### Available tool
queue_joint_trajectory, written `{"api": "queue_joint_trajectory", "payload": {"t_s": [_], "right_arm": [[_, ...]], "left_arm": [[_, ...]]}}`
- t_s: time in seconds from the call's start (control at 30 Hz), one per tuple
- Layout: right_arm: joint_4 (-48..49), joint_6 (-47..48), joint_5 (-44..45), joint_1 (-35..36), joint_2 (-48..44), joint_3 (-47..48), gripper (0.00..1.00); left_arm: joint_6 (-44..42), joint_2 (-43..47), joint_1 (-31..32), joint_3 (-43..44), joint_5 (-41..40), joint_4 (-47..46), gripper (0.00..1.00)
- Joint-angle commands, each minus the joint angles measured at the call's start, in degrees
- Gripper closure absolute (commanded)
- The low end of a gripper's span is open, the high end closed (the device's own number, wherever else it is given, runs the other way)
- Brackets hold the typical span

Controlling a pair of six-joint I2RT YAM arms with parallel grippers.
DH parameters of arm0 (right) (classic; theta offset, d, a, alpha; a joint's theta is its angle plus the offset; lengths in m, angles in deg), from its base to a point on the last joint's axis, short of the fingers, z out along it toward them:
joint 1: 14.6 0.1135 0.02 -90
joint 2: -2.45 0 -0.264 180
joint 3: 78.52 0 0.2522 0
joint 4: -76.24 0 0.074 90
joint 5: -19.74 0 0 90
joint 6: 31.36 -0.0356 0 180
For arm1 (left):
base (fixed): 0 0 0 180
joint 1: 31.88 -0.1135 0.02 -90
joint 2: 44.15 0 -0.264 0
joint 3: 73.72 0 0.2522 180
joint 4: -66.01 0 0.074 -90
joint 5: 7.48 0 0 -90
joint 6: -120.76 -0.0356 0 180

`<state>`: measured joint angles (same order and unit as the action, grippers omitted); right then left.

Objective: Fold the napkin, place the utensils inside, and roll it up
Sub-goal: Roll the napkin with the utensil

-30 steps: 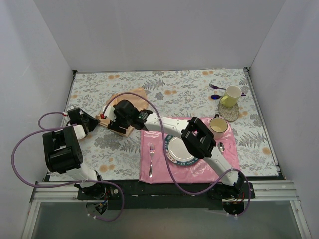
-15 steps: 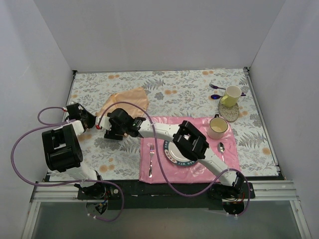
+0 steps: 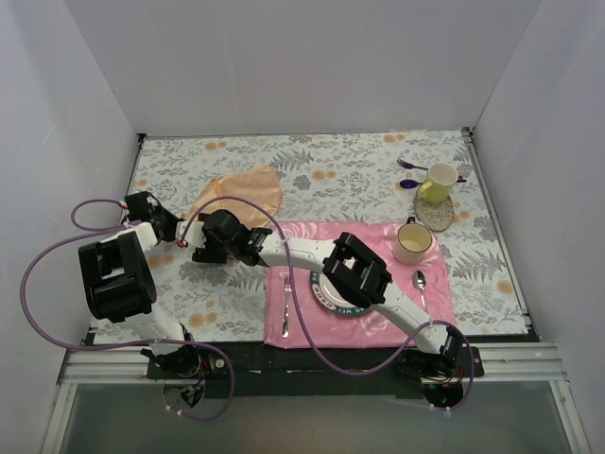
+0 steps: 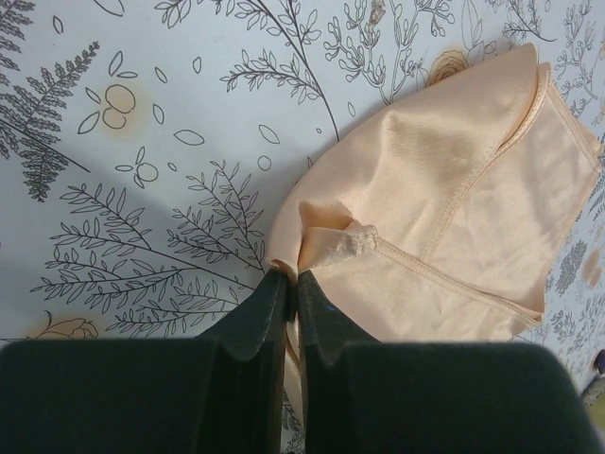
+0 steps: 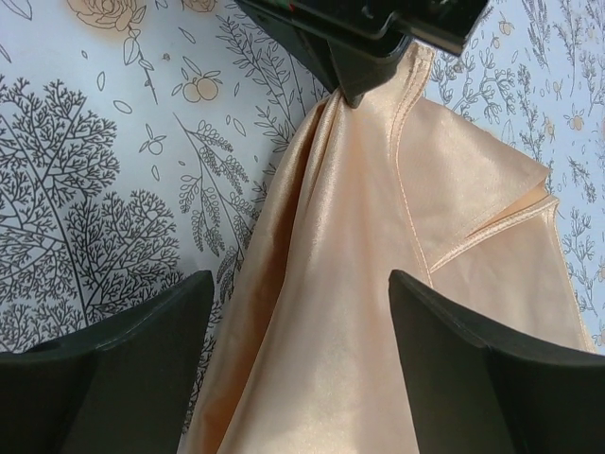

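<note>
Little done yet: napkin (image 3: pixel 241 189) at upper left loosely doubled, edge clamped by left gripper (image 4: pixel 291 284), right gripper (image 5: pixel 298 284) spread wide above, no utensils inside, unrolled.

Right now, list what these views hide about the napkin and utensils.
Napkin: its near end lies under the right gripper in the top view, cut by the bottom edge in the right wrist view.
Utensils: no dark cutlery shows in the napkin.
Left gripper: pinch too small from above.

top cam overhead, wrists close, share napkin (image 4: pixel 454 189)
</note>
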<state>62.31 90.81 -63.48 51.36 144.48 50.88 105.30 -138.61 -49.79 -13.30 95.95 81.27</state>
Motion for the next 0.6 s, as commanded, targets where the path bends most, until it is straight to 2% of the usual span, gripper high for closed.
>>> {"api": "queue_joint_trajectory", "payload": {"t_s": [0.0, 0.23, 0.33, 0.57], "right_arm": [[4.73, 0.27, 0.95, 0.75, 2.45, 4.15, 0.18], [6.14, 0.27, 1.56, 1.28, 5.00, 5.83, 0.18], [7.63, 0.53, 4.63, 1.46, 5.70, 5.74, 0.18], [9.65, 3.69, 9.20, 1.37, 6.15, 3.38, 0.25]], "left_arm": [[-1.24, -0.82, -0.02, 1.68, 0.81, 4.30, 1.00], [-1.51, -0.73, -0.02, 2.39, 1.16, 5.45, 1.00], [-1.15, -0.47, -0.02, 1.95, 1.25, 5.36, 1.00], [-1.33, 0.24, -0.02, 1.60, 0.90, 5.18, 1.00]]}}
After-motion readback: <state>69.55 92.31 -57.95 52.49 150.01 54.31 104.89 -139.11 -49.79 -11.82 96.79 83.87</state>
